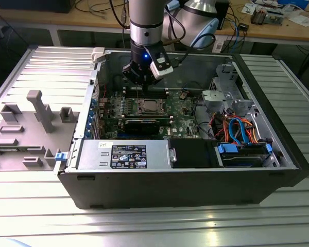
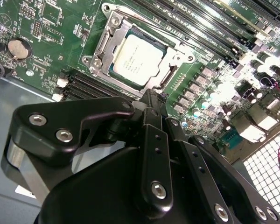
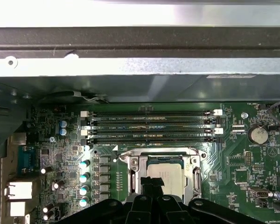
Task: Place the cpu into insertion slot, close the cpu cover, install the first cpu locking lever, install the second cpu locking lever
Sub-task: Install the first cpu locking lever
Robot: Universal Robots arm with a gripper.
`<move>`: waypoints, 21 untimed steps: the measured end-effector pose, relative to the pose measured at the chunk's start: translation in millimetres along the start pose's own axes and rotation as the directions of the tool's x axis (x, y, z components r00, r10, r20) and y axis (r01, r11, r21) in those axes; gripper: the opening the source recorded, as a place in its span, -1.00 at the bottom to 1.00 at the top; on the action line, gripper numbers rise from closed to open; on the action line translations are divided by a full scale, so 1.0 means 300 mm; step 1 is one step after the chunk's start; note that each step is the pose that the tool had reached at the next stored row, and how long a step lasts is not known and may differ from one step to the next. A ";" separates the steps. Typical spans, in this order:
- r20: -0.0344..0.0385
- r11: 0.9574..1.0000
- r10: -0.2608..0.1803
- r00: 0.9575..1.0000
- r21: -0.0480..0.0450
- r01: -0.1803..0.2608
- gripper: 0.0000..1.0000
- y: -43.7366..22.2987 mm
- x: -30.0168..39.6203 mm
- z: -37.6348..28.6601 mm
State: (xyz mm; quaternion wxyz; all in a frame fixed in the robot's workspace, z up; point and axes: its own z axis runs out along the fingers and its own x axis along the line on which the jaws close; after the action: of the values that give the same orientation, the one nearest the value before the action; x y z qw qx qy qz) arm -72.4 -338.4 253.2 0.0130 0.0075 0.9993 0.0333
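the gripper [image 2: 151,95] hangs just above the cpu's [image 2: 137,60] far edge, its fingers pressed together. the cpu lies flat in the slot [image 2: 166,78]. the cover [image 2: 105,39] is down around the cpu, framing its pale metal top. just beyond the cpu run long memory slots [image 3: 149,126], and farther off from it stands the grey case wall [image 3: 140,86].

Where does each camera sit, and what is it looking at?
Exterior view: off the arm, looking down into the open computer case; the arm and gripper show.
First wrist view: on the arm, facing the green board and chip; the gripper shows.
Second wrist view: on the arm, looking along the gripper at the chip.
Shared: all three show the chip.
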 end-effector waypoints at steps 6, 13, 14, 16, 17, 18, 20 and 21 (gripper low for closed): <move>0.000 1.000 0.000 1.000 0.000 0.000 -0.79 0.000 0.002 0.000; 0.000 1.000 0.000 1.000 0.000 0.000 -0.79 0.000 0.036 -0.001; 0.000 1.000 0.000 1.000 0.000 0.000 -0.79 -0.001 0.044 -0.001; 0.000 1.000 0.000 1.000 0.000 0.000 -0.79 -0.001 0.055 -0.001; 0.000 1.000 0.000 1.000 0.000 0.000 -0.79 -0.001 0.059 -0.002; 0.000 1.000 0.000 1.000 0.000 0.000 -0.79 -0.001 0.063 -0.002; 0.000 1.000 0.000 1.000 0.000 0.000 -0.79 -0.001 0.071 -0.002; 0.000 1.000 0.000 1.000 0.000 0.000 -0.79 -0.001 0.078 -0.002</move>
State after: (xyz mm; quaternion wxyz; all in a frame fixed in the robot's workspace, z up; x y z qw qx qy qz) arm -95.6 -338.4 253.3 0.0129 0.0075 0.9993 0.0333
